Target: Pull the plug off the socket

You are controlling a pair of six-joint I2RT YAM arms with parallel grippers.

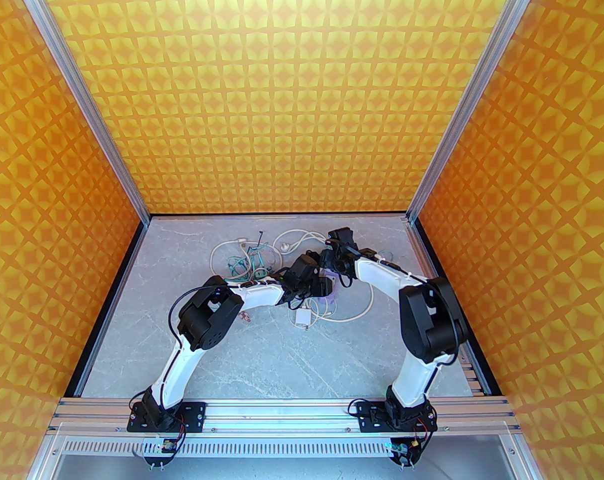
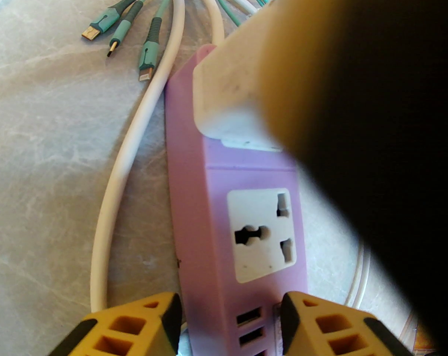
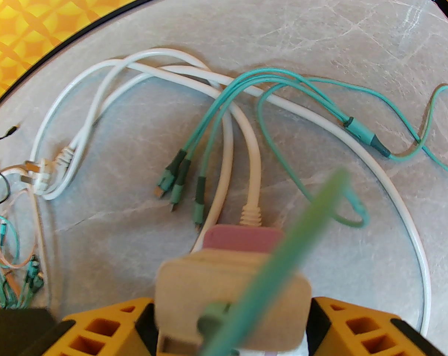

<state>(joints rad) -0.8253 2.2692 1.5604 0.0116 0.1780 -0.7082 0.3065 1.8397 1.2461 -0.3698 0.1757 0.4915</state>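
Robot lab test cell w/ alu-profile frame (image 1: 81,93), orange patterned walls (image 1: 281,93), marble-look tabletop (image 1: 281,358)

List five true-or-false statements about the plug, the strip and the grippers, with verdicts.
1. The white plug sits in the purple power strip. True.
2. The left gripper has its fingers on either side of the strip's end with the USB ports. True.
3. The universal socket in the middle of the strip holds a plug. False: it is empty.
4. The teal connectors are plugged into the USB ports. False: they lie loose on the table beside the strip.
5. The right gripper hangs well clear of the plug. False: its fingers close on the plug's sides.
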